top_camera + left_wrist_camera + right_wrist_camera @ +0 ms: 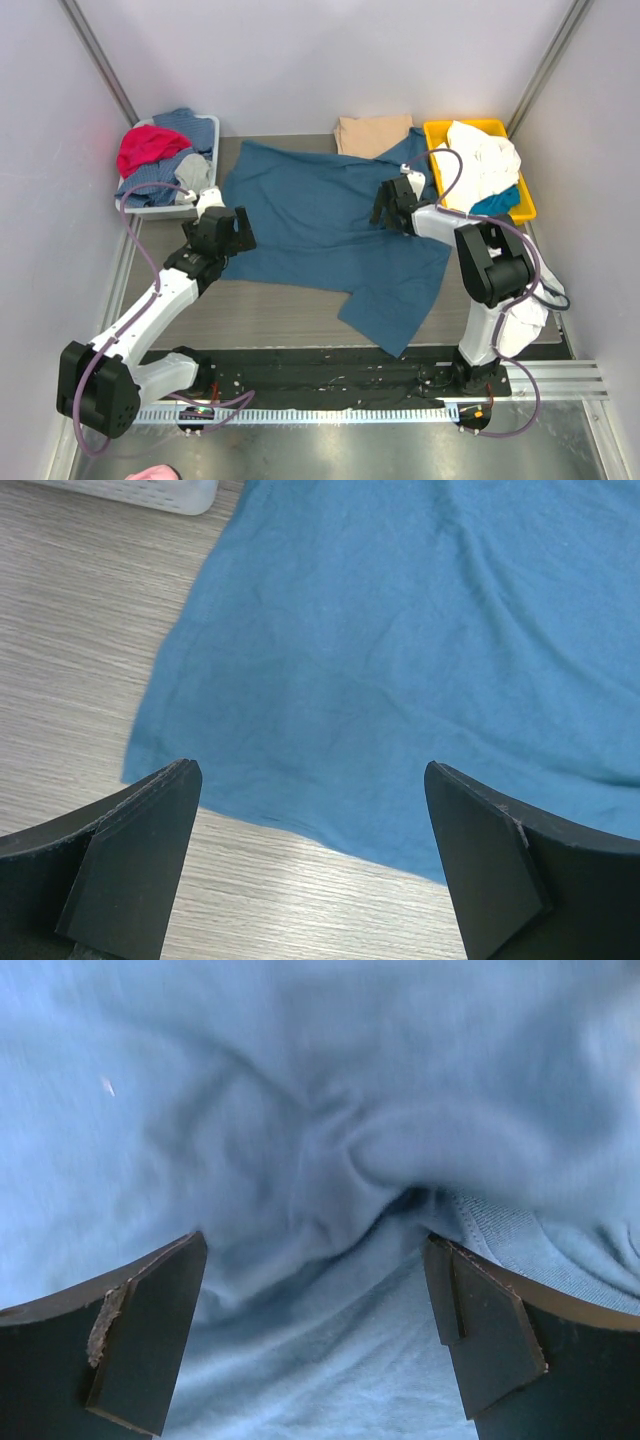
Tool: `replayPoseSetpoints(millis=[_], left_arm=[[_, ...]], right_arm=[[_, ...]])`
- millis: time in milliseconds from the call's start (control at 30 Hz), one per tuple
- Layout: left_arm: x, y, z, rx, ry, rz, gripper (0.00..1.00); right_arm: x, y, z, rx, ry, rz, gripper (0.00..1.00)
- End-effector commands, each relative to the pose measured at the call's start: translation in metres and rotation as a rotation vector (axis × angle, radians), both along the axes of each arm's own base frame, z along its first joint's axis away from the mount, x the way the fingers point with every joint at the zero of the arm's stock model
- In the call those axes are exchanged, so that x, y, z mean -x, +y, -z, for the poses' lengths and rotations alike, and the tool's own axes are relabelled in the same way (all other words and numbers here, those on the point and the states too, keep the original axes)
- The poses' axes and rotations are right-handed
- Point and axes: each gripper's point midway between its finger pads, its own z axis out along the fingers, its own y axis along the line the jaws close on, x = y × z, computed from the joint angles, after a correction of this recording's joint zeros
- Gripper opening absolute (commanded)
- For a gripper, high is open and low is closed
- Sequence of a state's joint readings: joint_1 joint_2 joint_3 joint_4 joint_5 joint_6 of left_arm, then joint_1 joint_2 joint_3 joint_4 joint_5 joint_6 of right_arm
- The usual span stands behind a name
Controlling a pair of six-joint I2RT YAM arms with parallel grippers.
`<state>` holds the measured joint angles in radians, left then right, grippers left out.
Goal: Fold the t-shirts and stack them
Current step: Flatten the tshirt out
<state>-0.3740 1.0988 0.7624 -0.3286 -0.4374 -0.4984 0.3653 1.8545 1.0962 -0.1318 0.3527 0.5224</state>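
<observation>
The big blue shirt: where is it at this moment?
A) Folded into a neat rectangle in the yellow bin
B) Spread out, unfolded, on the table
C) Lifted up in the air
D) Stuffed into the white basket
B: the blue shirt lies opened out and slightly rumpled on the table, not folded and not in any container.

right tool (pixel 315 1345): jaws wide apart | below: teal-blue t-shirt (pixel 300 1110), bunched fold between fingers
</observation>
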Motion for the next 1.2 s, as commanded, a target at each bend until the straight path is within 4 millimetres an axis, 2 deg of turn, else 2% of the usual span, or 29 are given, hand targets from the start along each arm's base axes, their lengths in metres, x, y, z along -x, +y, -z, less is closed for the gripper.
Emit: replayPoseSetpoints(millis=[0,133,300,333,367,467,500,533,567,600,633,700,733,800,833,867,933,967,1000,1067,1100,1167], left_arm=[[0.001,0.005,-0.010,-0.002,-0.032,-0.026,1.00],[0.001,0.005,-0.010,-0.005,-0.030,-0.029,1.00],[0.000,0.007,-0.008,-0.012,-0.027,-0.040,1.00],[-0.001,0.006,-0.009,-0.011,-0.027,-0.039,0.99],[-0.002,0.006,-0.009,-0.011,-0.026,-0.041,1.00],[0.000,0.010,-0.011,-0.019,-0.030,-0.058,1.00],[0.001,0.010,-0.011,-0.019,-0.033,-0.059,1.00],[0.002,0.012,-0.011,-0.021,-0.034,-0.063,1.00],[0.002,0.012,-0.011,-0.019,-0.036,-0.066,1.00],[0.003,0.013,-0.009,-0.020,-0.032,-0.070,1.00],[0.003,0.012,-0.009,-0.018,-0.030,-0.072,1.00],[0.004,0.012,-0.004,-0.019,-0.012,-0.073,1.00],[0.004,0.011,-0.002,-0.019,-0.003,-0.068,1.00],[0.004,0.008,0.006,-0.011,0.023,-0.066,1.00],[0.003,0.003,0.009,0.015,0.029,-0.058,1.00],[0.002,0.001,0.010,0.030,0.033,-0.055,1.00],[0.001,-0.007,0.015,0.073,0.050,-0.049,1.00],[0.001,-0.010,0.017,0.084,0.060,-0.045,1.00],[0.001,-0.012,0.019,0.089,0.068,-0.040,1.00],[0.000,-0.014,0.023,0.088,0.097,-0.036,1.00],[-0.001,-0.014,0.022,0.086,0.099,-0.037,1.00],[0.000,-0.014,0.025,0.078,0.117,-0.036,1.00]], right_arm=[[-0.035,0.002,-0.017,0.031,-0.047,-0.046,1.00],[-0.062,0.005,-0.039,0.041,-0.097,-0.068,1.00],[-0.082,0.003,-0.065,0.075,-0.159,-0.100,1.00],[-0.084,0.003,-0.072,0.070,-0.168,-0.101,1.00],[-0.084,0.004,-0.088,0.058,-0.195,-0.104,1.00],[-0.071,0.006,-0.108,0.024,-0.208,-0.108,1.00],[-0.064,0.003,-0.132,0.001,-0.247,-0.091,1.00],[-0.049,0.000,-0.128,0.005,-0.212,-0.084,1.00],[-0.040,-0.004,-0.132,0.000,-0.206,-0.072,1.00],[-0.027,-0.006,-0.154,-0.028,-0.246,-0.054,1.00],[-0.007,-0.015,-0.137,-0.011,-0.197,-0.035,1.00],[0.017,-0.024,-0.138,-0.019,-0.193,0.001,1.00],[0.042,-0.032,-0.136,-0.026,-0.185,0.031,0.99],[0.067,-0.033,-0.129,-0.028,-0.169,0.052,1.00],[0.088,-0.037,-0.124,-0.029,-0.153,0.073,1.00],[0.101,-0.028,-0.120,-0.025,-0.140,0.048,1.00],[0.131,-0.026,-0.106,0.014,-0.098,0.049,1.00],[0.139,-0.025,-0.111,-0.011,-0.126,0.092,1.00],[0.154,-0.014,-0.102,-0.022,-0.105,0.074,0.99],[0.175,-0.012,-0.092,-0.089,-0.070,0.141,1.00],[0.188,-0.012,-0.078,-0.087,-0.037,0.144,1.00],[0.201,-0.014,-0.068,-0.126,-0.028,0.206,1.00]])
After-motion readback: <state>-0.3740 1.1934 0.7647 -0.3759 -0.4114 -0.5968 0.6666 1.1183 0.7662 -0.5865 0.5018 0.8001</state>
